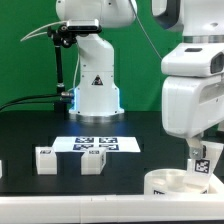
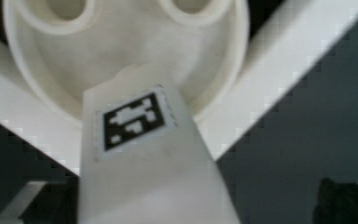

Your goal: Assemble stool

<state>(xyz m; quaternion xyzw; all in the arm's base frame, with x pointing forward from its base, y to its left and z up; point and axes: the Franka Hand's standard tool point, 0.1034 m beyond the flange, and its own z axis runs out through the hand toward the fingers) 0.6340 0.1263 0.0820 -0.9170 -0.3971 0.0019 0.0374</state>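
Gripper [image 1: 199,158] fingers closed on a tagged stool leg [image 2: 144,165], leg above round seat disc [image 1: 172,184], contact unclear, exterior view's lower right, black table [image 1: 140,165], two loose legs [image 1: 45,158] [image 1: 93,160] near marker board [image 1: 97,143], tags are black-and-white patterns only.

The round, rimmed white seat disc [image 1: 172,182] lay flat at the lower right of the exterior frame. A blocky upright leg [image 1: 203,160] stood over its right side, tag showing. A second leg [image 1: 45,158] and a third leg [image 1: 93,160] rested apart at lower left.
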